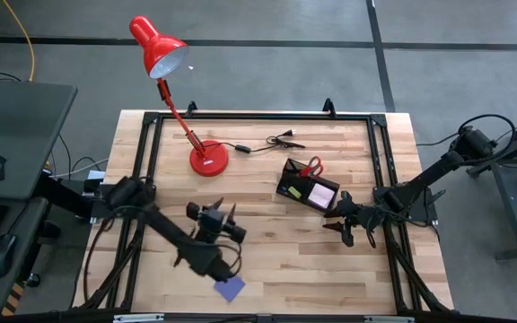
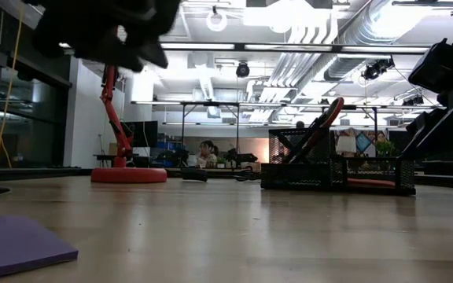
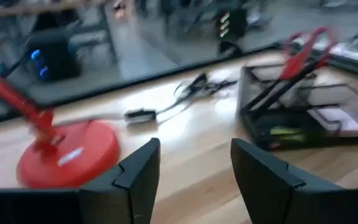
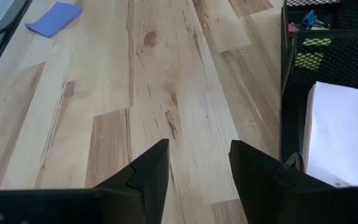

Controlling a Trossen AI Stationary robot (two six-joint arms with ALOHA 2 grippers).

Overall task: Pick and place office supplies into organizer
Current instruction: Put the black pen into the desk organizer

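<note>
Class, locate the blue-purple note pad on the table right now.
In the high view, the blue-purple note pad lies flat near the table's front edge, left of centre, just below the left gripper.

- We saw a wooden table [image 2: 234, 228] stretching level toward the room behind it.
- A purple note pad [image 2: 10, 245] lay flat on the table at the near left corner of the picture.
- A red lamp [image 2: 124, 149] stood farther back on the left, on its round base.
- A black mesh organizer [image 2: 336, 171] sat on the right, with red-handled scissors [image 2: 321, 126] leaning up out of its taller section.
- Dark, blurred arm parts hung at the upper left [image 2: 104, 27] and the right edge [image 2: 447, 94].
- A person [image 2: 207, 154] sat far back in the room.
</note>
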